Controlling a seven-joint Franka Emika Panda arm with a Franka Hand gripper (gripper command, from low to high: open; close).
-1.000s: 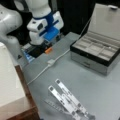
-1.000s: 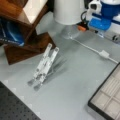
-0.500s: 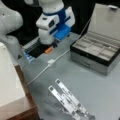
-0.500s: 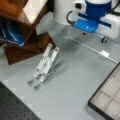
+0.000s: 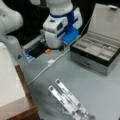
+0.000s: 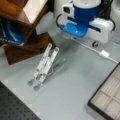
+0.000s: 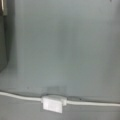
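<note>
The arm's white and blue hand hangs over the grey table in both front views, and my gripper sits under it with its fingers hidden. It holds nothing that I can see. Nearest to it is a thin white cable with a small white inline block, lying on the table just beneath and in front of the hand. In the wrist view that block lies near the bottom edge, the cable running left and right from it. No fingers show in the wrist view.
A silver-white folding stand lies on the table. An open grey case with compartments stands to one side. A wooden block borders the table, and a small orange piece lies by the hand.
The hand has shifted sideways over the table, toward the case in a front view, and hangs higher over the cable block. Nothing else has moved.
</note>
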